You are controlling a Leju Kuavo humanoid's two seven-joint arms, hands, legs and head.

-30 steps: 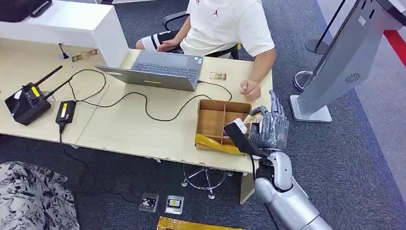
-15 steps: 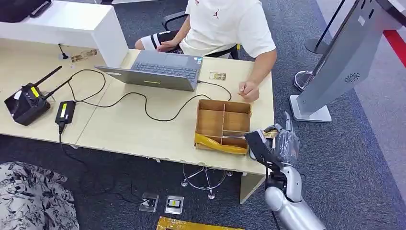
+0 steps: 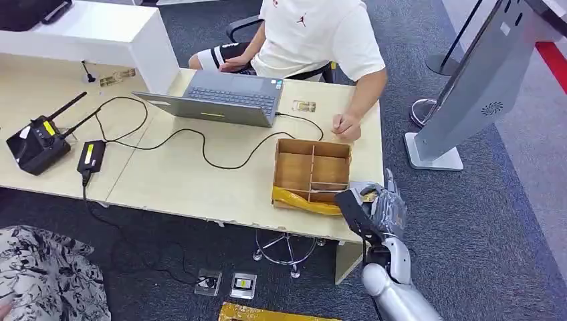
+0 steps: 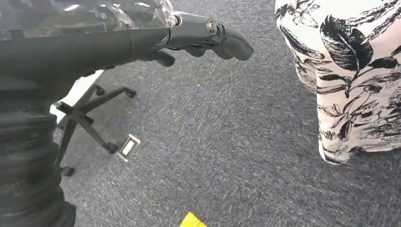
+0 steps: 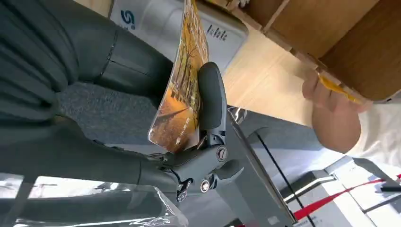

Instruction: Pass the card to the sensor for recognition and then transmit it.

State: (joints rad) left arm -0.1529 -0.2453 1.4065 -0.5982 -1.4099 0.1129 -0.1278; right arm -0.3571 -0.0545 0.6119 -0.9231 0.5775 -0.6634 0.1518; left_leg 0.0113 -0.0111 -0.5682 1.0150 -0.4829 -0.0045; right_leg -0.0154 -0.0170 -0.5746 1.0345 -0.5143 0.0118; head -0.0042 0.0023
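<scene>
My right hand [image 3: 386, 208] is at the desk's near right corner, just beside the wooden box [image 3: 312, 170]. It pinches a card [image 5: 182, 90] with an orange and yellow picture, my index finger pressing on its face. In the head view the card [image 3: 368, 196] shows as a small yellow edge at the hand. Close behind the card lies a white and grey reader [image 5: 156, 23] with a blue logo, on the desk. My left hand [image 4: 203, 35] hangs over the carpet, holding nothing, fingers loosely stretched.
A person in a white shirt [image 3: 314, 33] sits behind the desk, one hand [image 3: 348, 126] resting near the box. A laptop [image 3: 220, 99], cables, a black radio [image 3: 37, 142] and another card [image 3: 304, 106] lie on the desk. A grey kiosk [image 3: 481, 87] stands at the right.
My right hand with the card has drawn back from over the box's right side toward the desk's near corner. The person's hand has hardly moved.
</scene>
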